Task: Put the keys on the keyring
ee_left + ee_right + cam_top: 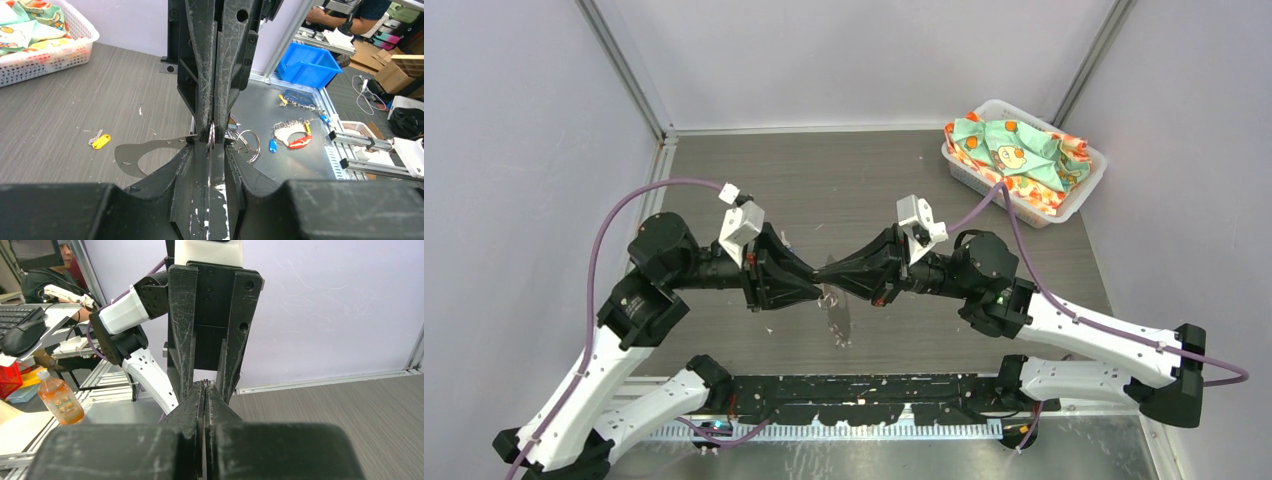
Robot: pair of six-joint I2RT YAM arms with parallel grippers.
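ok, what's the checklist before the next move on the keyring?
1. Right tool shut: ok.
2. Left tool grip on keyring: cannot tell; the loop's end reaches its fingertips, jaws partly apart.
3. Keyring up between the two tools: ok.
4. Yellow key on keyring: not ok; it lies loose on the table.
5. Blue key on keyring: not ok; it lies on the metal ledge, apart from the loop.
6. Basket clear of both tools: ok.
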